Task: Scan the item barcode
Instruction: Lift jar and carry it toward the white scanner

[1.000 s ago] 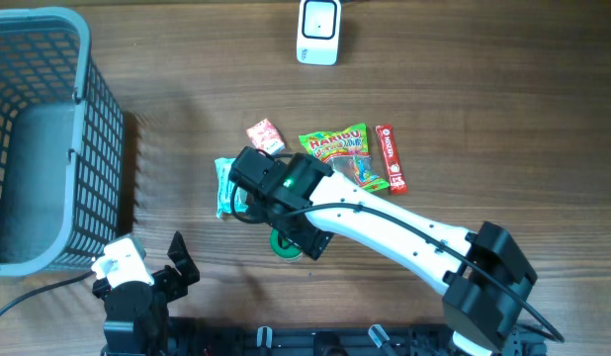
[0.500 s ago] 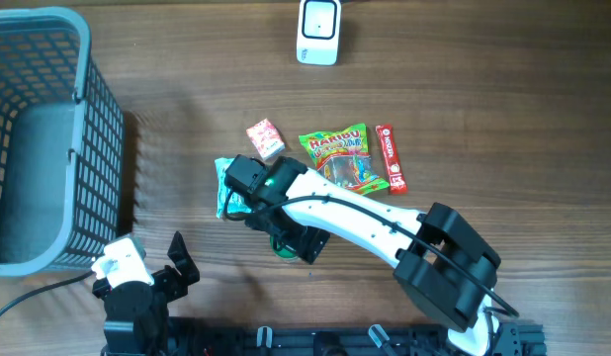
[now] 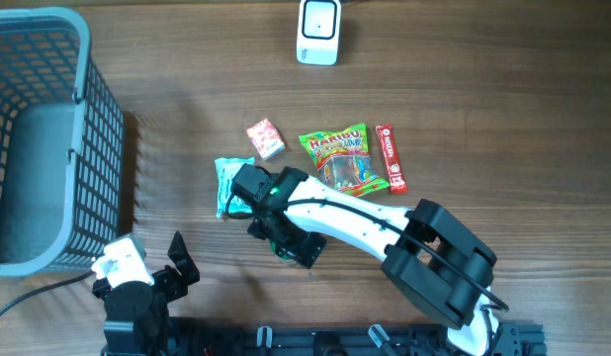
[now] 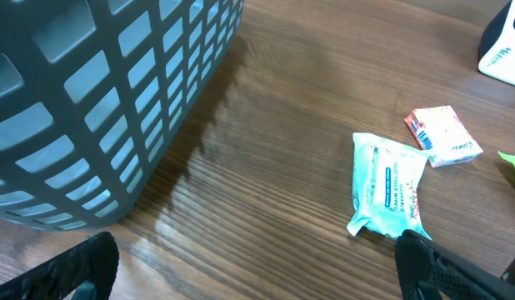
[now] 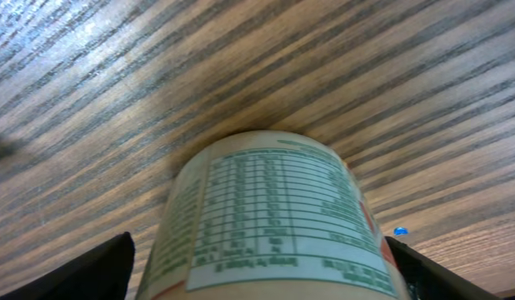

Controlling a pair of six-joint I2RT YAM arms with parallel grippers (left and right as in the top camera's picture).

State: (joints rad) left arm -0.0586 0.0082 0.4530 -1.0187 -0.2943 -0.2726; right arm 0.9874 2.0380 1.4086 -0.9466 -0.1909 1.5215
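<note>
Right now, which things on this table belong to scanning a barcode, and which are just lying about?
Job: labelled tub, white scanner.
Lying about: wipes pack, small red box, Haribo bag, red bar, basket.

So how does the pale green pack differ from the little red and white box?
The pale green pack is the bigger one, a soft wrapper with crimped ends; the red and white box is small and stiff-edged. From overhead the right arm covers part of the pack, while the box lies in the clear. Both lie flat on the table.
</note>
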